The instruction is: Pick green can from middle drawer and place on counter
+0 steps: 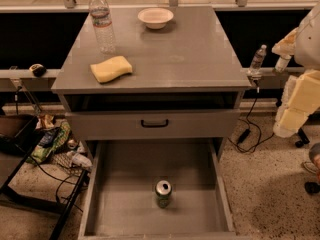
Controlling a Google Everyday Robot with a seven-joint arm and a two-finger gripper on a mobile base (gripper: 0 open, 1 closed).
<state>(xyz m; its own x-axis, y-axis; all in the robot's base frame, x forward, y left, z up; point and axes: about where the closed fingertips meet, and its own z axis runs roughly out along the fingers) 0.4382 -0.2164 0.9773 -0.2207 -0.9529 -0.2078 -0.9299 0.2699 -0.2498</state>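
Low on the middle drawer point(125, 189) floor: green can point(163, 191), upright, long axis vertical, at 7 o'clock from the gripper point(286, 49), well apart; gripper open and empty.

light: dim, warm | glare: soft sheen on counter point(180, 59) | gripper point(283, 54): far right, brightly lit

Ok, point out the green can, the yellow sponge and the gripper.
green can point(163, 187): camera view, silver top.
yellow sponge point(111, 68): camera view, top face.
gripper point(283, 59): camera view, far right, its pale tip.
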